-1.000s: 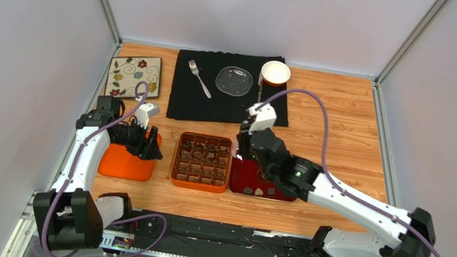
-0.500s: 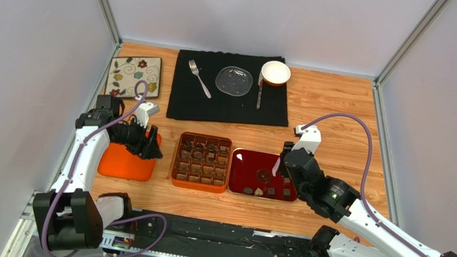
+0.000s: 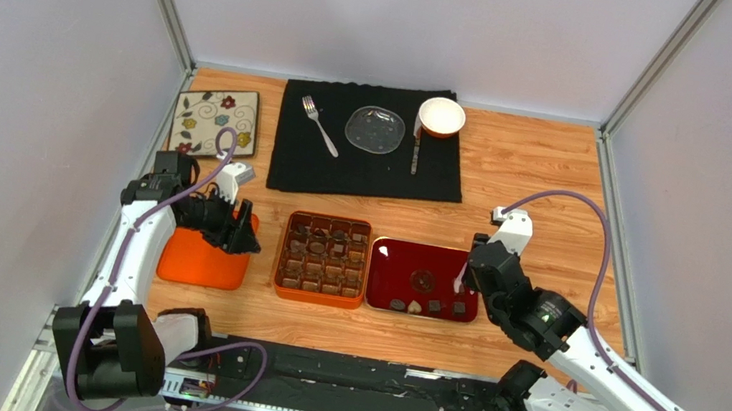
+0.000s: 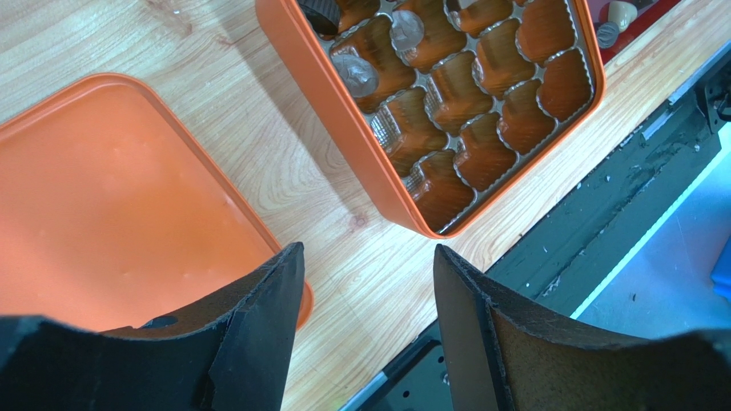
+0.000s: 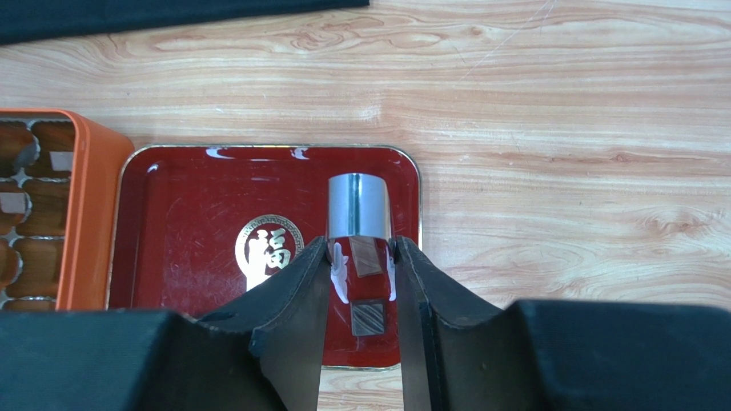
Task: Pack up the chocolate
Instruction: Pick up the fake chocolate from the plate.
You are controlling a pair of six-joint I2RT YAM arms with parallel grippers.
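- Table [image 3: 547, 189]: wood top, carries everything listed below.
- Orange box [image 3: 279, 258]: gridded, at centre. Its far rows hold pieces. My left wrist view shows the near cells mostly bare.
- Red tray [image 3: 387, 274]: on the box's right side, just beside it or touching; I cannot tell which.
- Orange lid [image 3: 188, 261]: left of the box, and apart from it.
- Left gripper [image 4: 367, 265]: hangs over the lid's right corner and the bare wood. Its fingers are apart, and it holds and touches nothing.
- Right gripper [image 5: 362, 248]: over the tray's right end, fingers pressed in on a metal tool [image 5: 359, 205]. The tool is shiny and curved; what kind it is I cannot make out.
- Chocolate [image 5: 369, 317]: the loose pieces lie along the tray's near edge, in a row running left to right.
  - Two square pieces show in the gap directly beneath my right fingertips.
  - Whether the tool touches the upper of the two I cannot tell.
- Relation that matters: I judge the right arm the nearer, since its tips are already above the row's right end. The box lies to its left, across the whole tray. The left arm sits beyond the box, well apart from the loose pieces.
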